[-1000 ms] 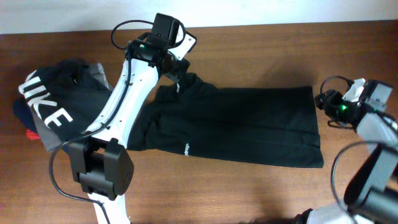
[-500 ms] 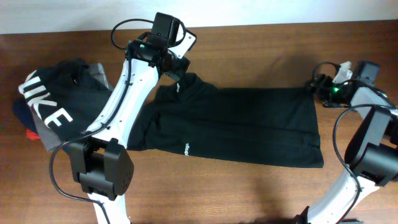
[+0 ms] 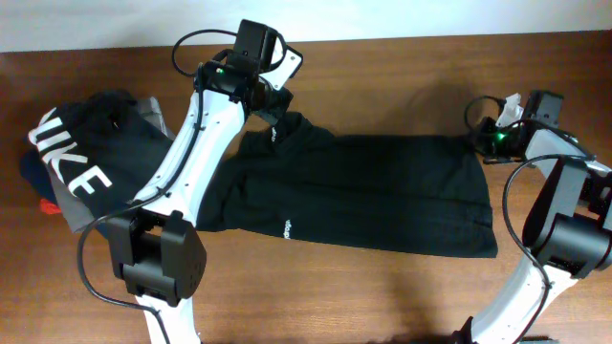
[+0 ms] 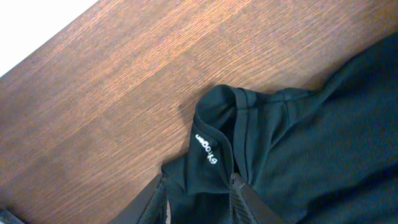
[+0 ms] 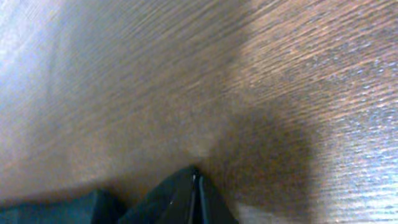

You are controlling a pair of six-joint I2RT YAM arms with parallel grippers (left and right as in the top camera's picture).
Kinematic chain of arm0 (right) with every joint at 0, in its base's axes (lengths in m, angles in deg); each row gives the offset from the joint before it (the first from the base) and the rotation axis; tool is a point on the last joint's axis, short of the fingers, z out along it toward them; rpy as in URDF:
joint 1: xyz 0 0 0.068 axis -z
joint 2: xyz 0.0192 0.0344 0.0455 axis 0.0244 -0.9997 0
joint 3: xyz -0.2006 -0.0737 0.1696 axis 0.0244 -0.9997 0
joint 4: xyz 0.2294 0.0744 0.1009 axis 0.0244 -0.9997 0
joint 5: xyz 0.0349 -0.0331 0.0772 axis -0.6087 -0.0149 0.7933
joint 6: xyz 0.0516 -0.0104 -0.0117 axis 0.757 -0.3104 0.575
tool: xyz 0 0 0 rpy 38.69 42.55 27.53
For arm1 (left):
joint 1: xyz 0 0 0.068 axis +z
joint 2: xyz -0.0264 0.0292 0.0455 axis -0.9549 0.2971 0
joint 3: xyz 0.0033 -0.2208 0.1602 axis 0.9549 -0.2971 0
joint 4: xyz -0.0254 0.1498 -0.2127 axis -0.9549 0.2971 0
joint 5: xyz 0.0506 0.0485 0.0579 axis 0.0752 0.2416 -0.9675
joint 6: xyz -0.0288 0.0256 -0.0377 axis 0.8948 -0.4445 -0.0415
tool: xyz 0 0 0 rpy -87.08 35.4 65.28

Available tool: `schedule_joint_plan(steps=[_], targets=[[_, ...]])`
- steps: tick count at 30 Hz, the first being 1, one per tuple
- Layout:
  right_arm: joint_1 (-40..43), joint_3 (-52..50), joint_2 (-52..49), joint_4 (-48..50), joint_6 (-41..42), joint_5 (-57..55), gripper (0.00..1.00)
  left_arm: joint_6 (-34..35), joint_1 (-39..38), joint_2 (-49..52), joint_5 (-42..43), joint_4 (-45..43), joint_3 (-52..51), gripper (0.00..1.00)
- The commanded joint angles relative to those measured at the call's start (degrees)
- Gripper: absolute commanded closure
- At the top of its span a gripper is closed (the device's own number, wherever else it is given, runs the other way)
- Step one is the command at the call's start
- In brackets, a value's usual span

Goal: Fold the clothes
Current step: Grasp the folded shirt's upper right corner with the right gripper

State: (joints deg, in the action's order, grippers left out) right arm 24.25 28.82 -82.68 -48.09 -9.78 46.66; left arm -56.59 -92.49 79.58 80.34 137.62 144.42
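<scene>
A black T-shirt point(image 3: 382, 191) lies spread across the middle of the table point(image 3: 402, 287). At its 10 o'clock corner, the left gripper point(image 4: 200, 202) hovers part open, well above the cloth point(image 4: 217, 106). At 2 o'clock, the right gripper point(image 5: 196, 182) is pressed together at the corner; whether it nips cloth is unclear.

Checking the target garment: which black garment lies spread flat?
The plain black soft T-shirt mid-table; the black garment with big white letters lies bunched at the left.
</scene>
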Motion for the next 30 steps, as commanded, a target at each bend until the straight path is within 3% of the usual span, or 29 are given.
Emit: schedule_joint_plan(steps=[1,10,13,22,23,24,26,30], targets=[[0.81,0.48,2.08,-1.79,-0.72,-0.72,0.96,0.17,0.04,2.45,2.36,-1.05,0.92,0.67],[0.9,0.48,12.39,-6.99,-2.4,-0.31,0.96,0.17,0.04,15.8,7.98,-6.73,0.92,0.62],[0.9,0.48,13.86,-6.97,-2.4,-0.31,0.96,0.17,0.07,17.77,7.74,-7.98,0.92,0.55],[0.9,0.48,14.29,-9.25,-2.43,-2.95,0.96,0.2,0.11,20.55,1.81,-12.15,0.92,0.5],[0.9,0.48,14.29,-9.33,-2.45,-2.93,0.96,0.2,0.11,20.72,1.86,-11.96,0.92,0.58],[0.9,0.48,14.29,-9.33,-2.45,-2.95,0.96,0.22,0.11,20.83,1.84,-11.76,0.92,0.74],[0.9,0.48,14.29,-9.33,-2.45,-2.93,0.96,1.11,0.11,20.87,1.88,-11.5,0.94,0.96],[0.9,0.48,14.29,-9.46,-2.43,-2.91,0.96,3.61,0.11,20.41,0.57,-9.64,2.84,1.0]])
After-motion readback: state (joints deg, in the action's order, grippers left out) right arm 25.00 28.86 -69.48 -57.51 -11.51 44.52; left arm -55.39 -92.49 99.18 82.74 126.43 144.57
